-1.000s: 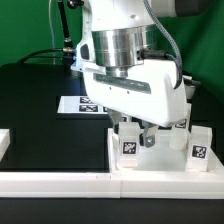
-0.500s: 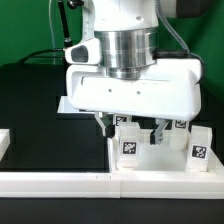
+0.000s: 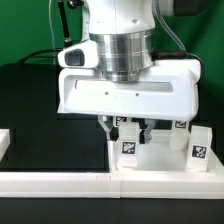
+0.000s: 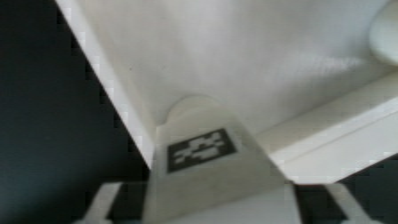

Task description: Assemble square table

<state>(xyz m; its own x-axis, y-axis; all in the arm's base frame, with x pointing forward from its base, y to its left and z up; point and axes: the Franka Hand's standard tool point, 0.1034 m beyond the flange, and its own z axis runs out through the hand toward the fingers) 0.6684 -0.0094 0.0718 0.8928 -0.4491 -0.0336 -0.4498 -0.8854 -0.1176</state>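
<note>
While arm hangs vertical, gripper (image 3: 128, 128) jaws straddle tagged leg (image 3: 130, 146); grip unclear.

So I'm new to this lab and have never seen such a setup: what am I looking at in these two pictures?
The big white block in the exterior view is the end of a robot arm, and the gripper hangs beneath it: two thin fingers pointing down at the table. That picture comes from a camera standing off the arm. The other comes from a small camera on the wrist, looking down past the fingers. On a white panel stand short white legs with black-and-white tags, parts of a square table to be put together. The wrist view shows one tagged leg very close. White border rails run along the front edge. Whether the fingers are gripping a leg I cannot tell; they are low among the legs.
</note>
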